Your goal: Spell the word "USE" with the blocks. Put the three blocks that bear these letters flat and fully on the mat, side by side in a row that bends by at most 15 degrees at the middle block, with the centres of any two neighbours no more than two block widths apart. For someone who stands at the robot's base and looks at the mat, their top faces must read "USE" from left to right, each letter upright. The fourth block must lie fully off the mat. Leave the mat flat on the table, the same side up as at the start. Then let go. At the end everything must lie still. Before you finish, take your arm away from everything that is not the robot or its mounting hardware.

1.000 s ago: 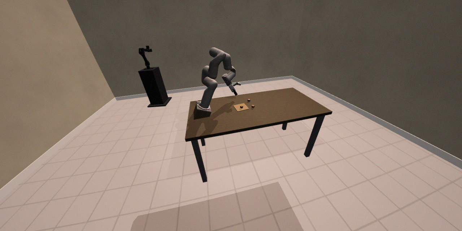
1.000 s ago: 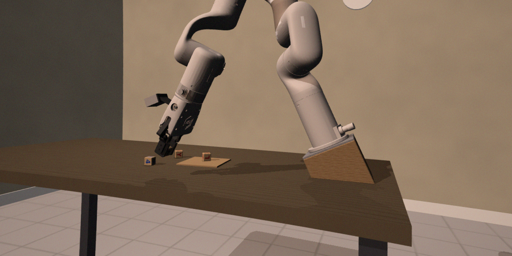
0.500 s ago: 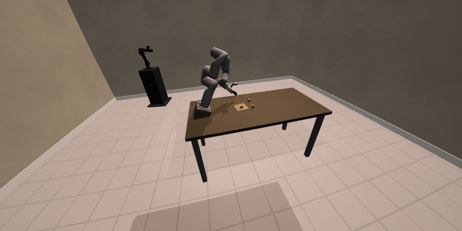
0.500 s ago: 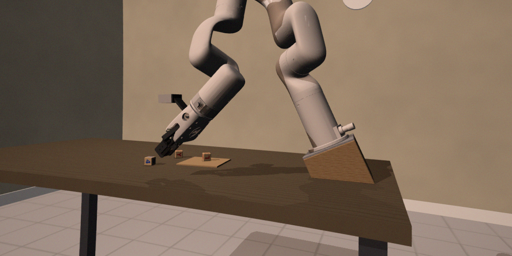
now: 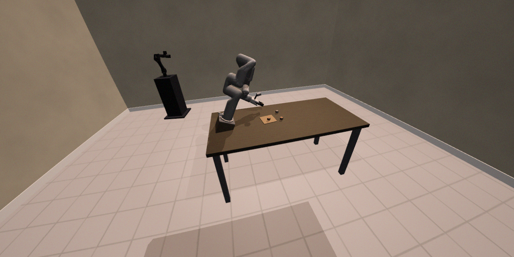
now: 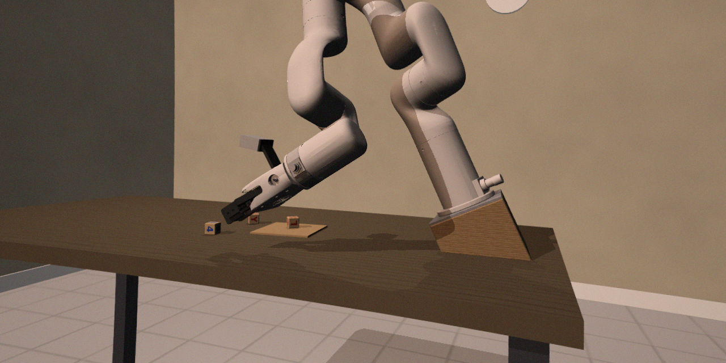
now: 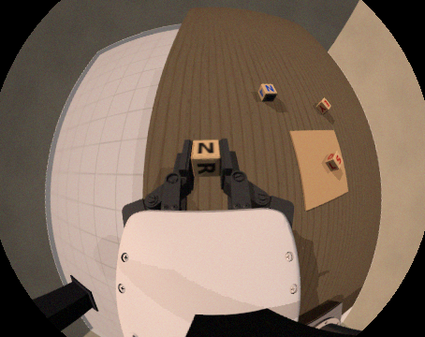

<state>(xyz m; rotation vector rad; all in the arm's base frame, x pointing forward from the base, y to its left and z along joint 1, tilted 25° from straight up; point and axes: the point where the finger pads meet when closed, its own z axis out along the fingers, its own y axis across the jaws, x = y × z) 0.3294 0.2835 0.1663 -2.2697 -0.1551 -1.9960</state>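
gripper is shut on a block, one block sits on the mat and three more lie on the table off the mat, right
Not quite: only two blocks lie off the mat, one with blue letters, one with red. The wrist view shows it. The gripper is shut on a block, and one block sits on the mat.

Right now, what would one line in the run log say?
pincer: shut on block, tilted above table | mat: one block on it | off mat: two blocks

A dark wooden desk (image 5: 323, 119) stands on pale floor tiles (image 5: 107, 183); behind it, grey wall (image 5: 323, 21) meets beige wall (image 5: 35, 75), near a black pedestal (image 5: 171, 97).
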